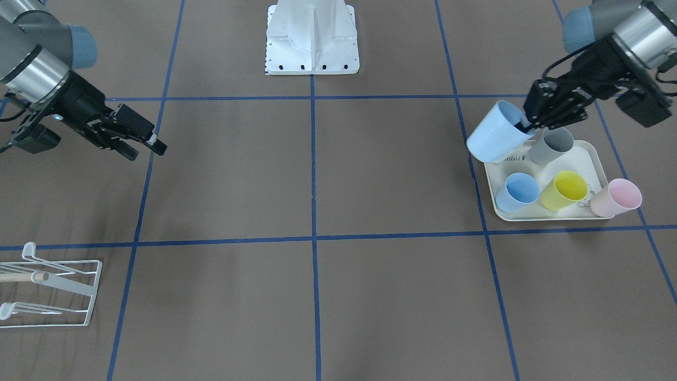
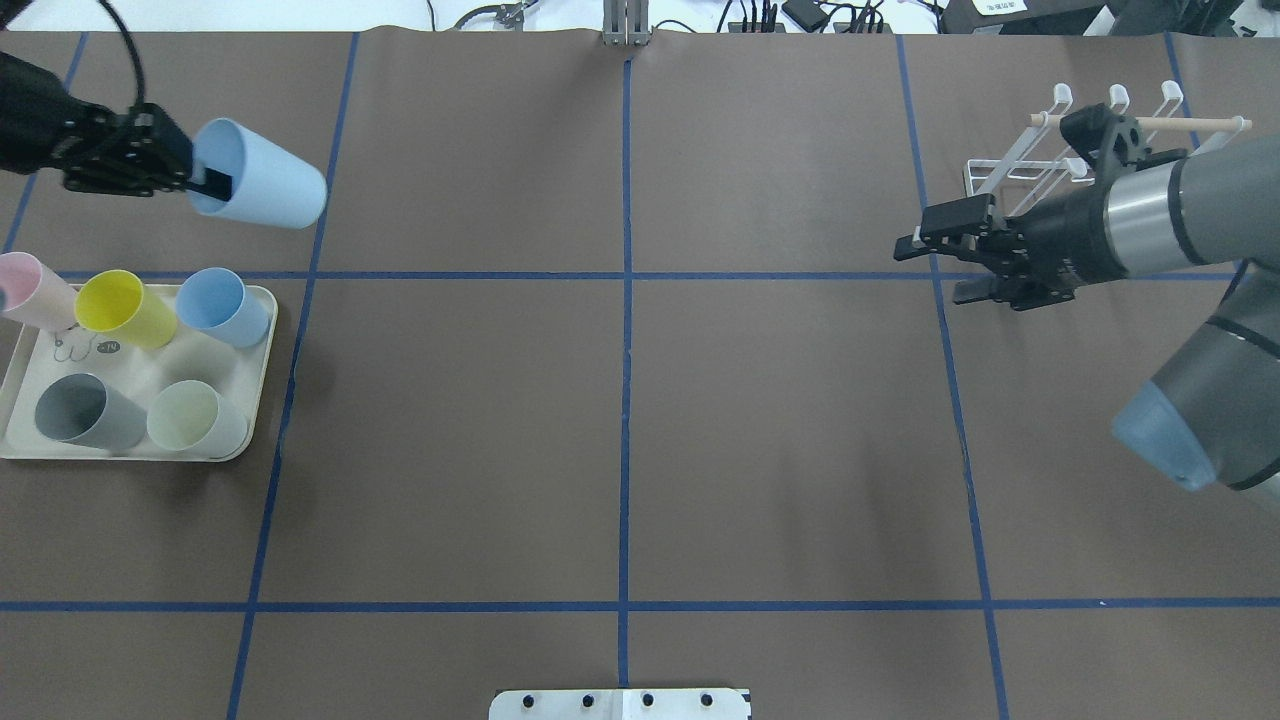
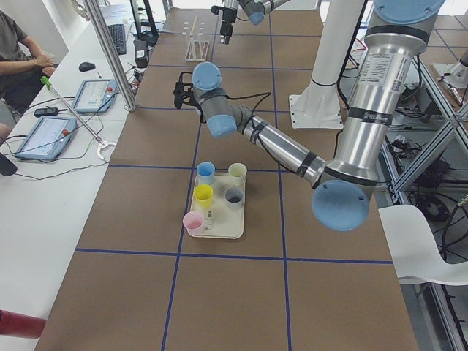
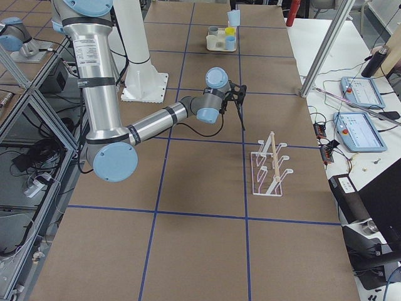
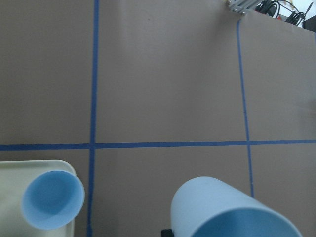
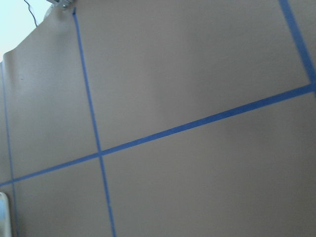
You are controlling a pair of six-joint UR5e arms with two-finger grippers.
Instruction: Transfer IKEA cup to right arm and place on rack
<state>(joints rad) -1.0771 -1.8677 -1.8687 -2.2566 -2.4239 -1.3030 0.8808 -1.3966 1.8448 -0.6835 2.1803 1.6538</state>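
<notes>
The light blue IKEA cup [image 2: 268,188] hangs tilted in the air beyond the far edge of the cream tray [image 2: 258,395]. My left gripper [image 2: 205,182] is shut on its rim, one finger inside the mouth. The same cup [image 1: 494,136] and left gripper [image 1: 528,125] show at the right of the front-facing view, and the cup's wall [image 5: 222,205] fills the bottom of the left wrist view. My right gripper [image 2: 940,267] hovers open and empty over the table, just in front of the white wire rack [image 2: 1050,150]. The rack [image 1: 58,288] holds no cups.
On the tray [image 1: 595,159] stand a blue cup [image 2: 222,305], a yellow cup [image 2: 120,308], a grey cup [image 2: 85,412] and a pale green cup [image 2: 195,418]; a pink cup [image 2: 28,290] sits at its corner. The robot base [image 1: 312,39] stands mid-table.
</notes>
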